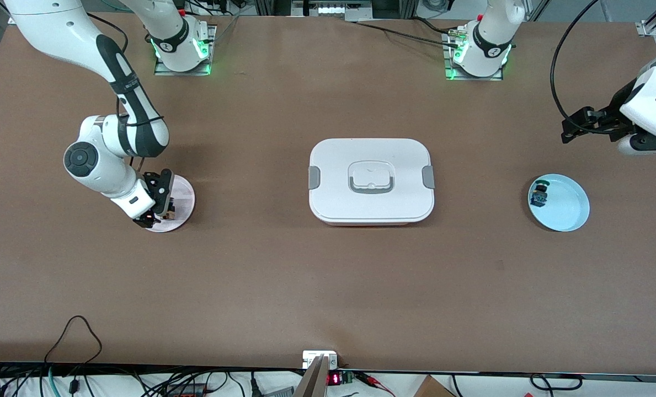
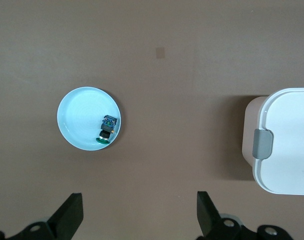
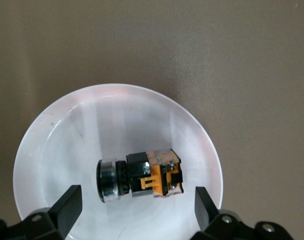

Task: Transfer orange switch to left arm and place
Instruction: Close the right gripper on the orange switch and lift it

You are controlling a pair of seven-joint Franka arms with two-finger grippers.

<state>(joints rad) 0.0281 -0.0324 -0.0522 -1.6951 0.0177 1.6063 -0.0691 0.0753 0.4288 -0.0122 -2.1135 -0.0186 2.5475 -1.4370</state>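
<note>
Right gripper (image 1: 154,212): spread wide, low over the pale pink round plate (image 1: 187,193), nothing pinched.
Small black-and-orange switch (image 3: 142,175): lying on its side on that plate, directly beneath and between the right gripper's fingers.
Step in hand: descend straight, centre on the orange block, close gently across the narrow sides.
Left gripper (image 2: 137,210): spread, waiting above bare brown bench (image 1: 328,286), near the light blue plate (image 2: 74,117).
Large white lidded box (image 1: 371,181): mid-bench; lift high before crossing.
</note>
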